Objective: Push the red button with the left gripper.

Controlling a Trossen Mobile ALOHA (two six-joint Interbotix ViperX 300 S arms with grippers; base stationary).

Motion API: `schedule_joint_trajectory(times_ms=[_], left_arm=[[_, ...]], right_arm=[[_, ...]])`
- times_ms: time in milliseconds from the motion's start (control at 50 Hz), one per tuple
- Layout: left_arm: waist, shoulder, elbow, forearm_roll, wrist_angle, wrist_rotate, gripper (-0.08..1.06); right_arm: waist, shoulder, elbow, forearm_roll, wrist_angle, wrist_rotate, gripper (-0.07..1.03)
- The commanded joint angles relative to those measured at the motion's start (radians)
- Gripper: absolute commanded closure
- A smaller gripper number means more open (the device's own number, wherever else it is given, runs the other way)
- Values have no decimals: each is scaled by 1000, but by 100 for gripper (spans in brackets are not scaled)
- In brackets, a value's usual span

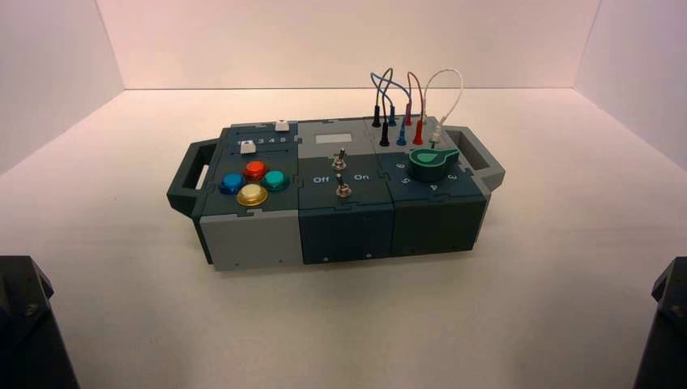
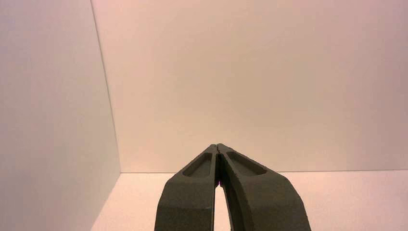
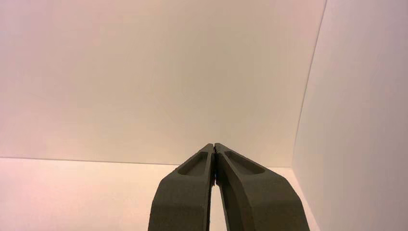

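Note:
The red button (image 1: 255, 169) sits on the box's left part, at the far side of a cluster with a blue button (image 1: 231, 183), a teal button (image 1: 276, 180) and a yellow button (image 1: 252, 194). My left gripper (image 2: 217, 146) is shut and empty, parked at the near left; in the high view only a black part of that arm (image 1: 28, 324) shows at the lower left corner. Its wrist view faces the white wall, and the box is out of that view. My right gripper (image 3: 213, 145) is shut and empty, parked at the near right.
The box (image 1: 336, 231) stands mid-table with handles at both ends. It bears two white sliders (image 1: 248, 147), two toggle switches (image 1: 343, 190), a green knob (image 1: 432, 164) and plugged wires (image 1: 405, 105). White walls enclose the table.

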Motion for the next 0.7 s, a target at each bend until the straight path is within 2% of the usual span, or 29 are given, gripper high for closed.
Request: schedule_joint_trajectory(times_ms=[20,300,480,600,700], left_arm=[[-2,9,-32,-2,-5,-2,101],[-8,17,-35,-2,8,-5,101],[-55,66,-69,-2,114,-3,101],[-120,129,-103,-2,178,0,101],[-178,189,-150,-2,267,2,101]], right_arm=[[2,12,-37,3,-5,2,99],[2,15,-40,9,5,2,99],[3,17,-44,20,48,3,99],[3,21,-60,20,109,3,99],[5,40,-83,20,170,2,99]])
